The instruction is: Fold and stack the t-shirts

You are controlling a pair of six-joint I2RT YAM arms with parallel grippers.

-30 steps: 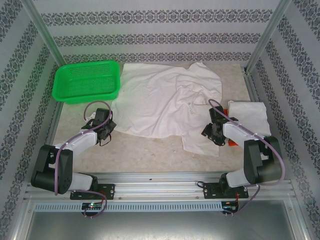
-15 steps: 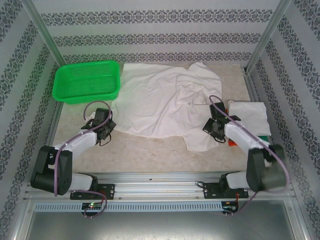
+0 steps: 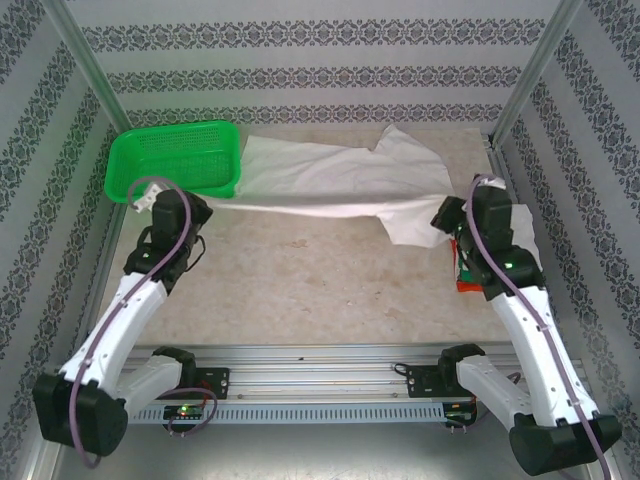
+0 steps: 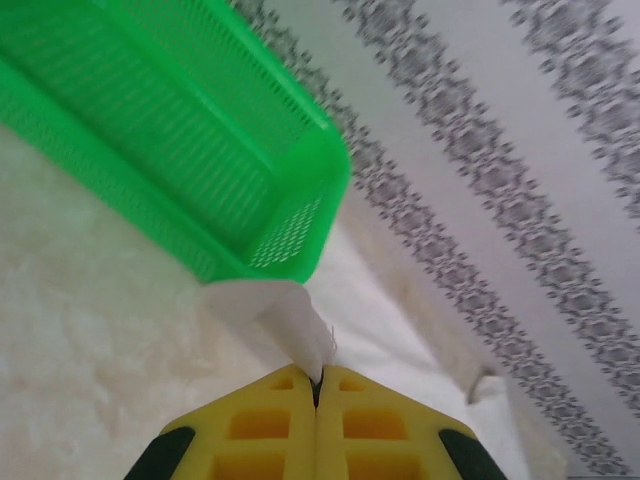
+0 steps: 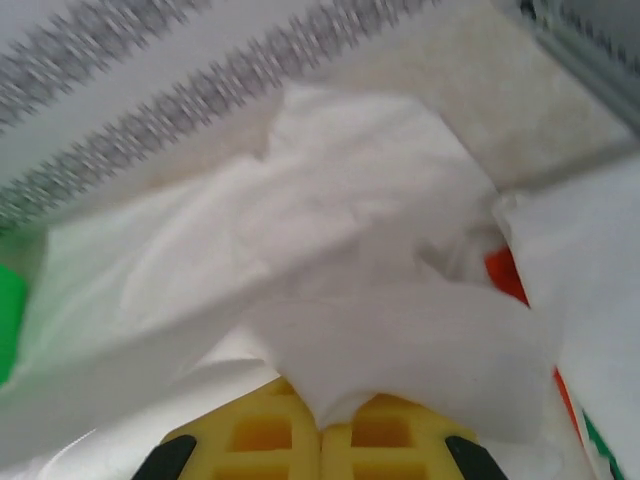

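Note:
A wrinkled white t-shirt [image 3: 330, 180] hangs stretched across the back of the table, its near edge lifted. My left gripper [image 3: 200, 207] is shut on the shirt's left corner beside the basket. In the left wrist view, the yellow fingers [image 4: 270, 425] pinch a white fold of cloth [image 4: 285, 310]. My right gripper [image 3: 446, 216] is shut on the shirt's right corner, and the cloth [image 5: 350, 250] drapes over its fingers [image 5: 260, 435]. Folded t-shirts [image 3: 526, 240] with an orange-red edge [image 3: 463, 285] lie stacked under the right arm.
A green plastic mesh basket [image 3: 175, 160] stands at the back left, close to the left gripper, and appears again in the left wrist view [image 4: 180, 120]. Patterned walls and metal posts enclose the table [image 3: 320, 290]. Bare tabletop lies in front of the raised shirt.
The right gripper closed on the shirt's near edge. Both arms then rose and moved back, lifting the near half of the flat shirt off the table and stretching it between them.

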